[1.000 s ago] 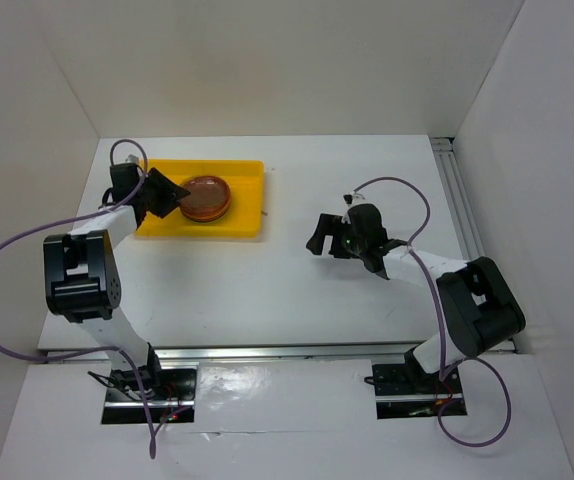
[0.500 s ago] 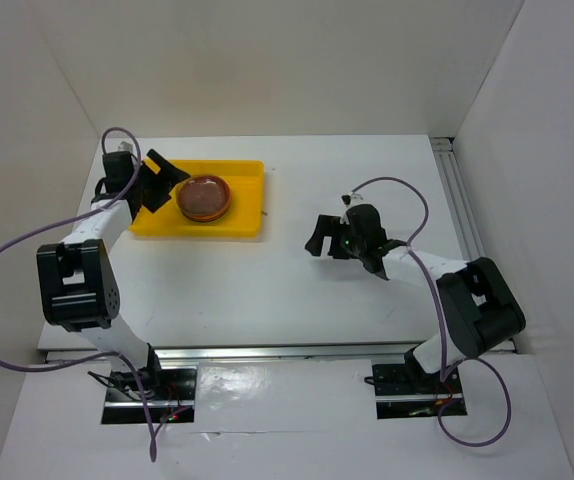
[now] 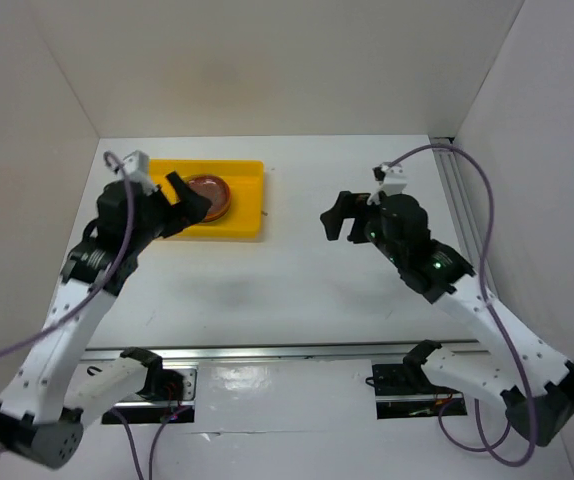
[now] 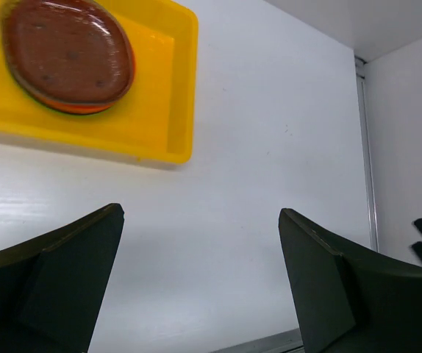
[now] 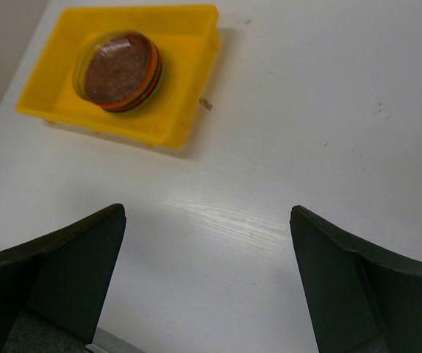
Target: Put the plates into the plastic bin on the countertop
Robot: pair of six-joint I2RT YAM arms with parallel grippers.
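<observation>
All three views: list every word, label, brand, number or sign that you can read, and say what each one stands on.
None: no word, label, brand, number or sign can be read in any view.
The yellow bin, the stacked plates, the white countertop, the left hand and the right hand all show plain surfaces with no print.

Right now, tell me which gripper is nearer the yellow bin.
The left gripper, overlapping the bin's left part in the top view; the right gripper hangs apart over white countertop to its right.
</observation>
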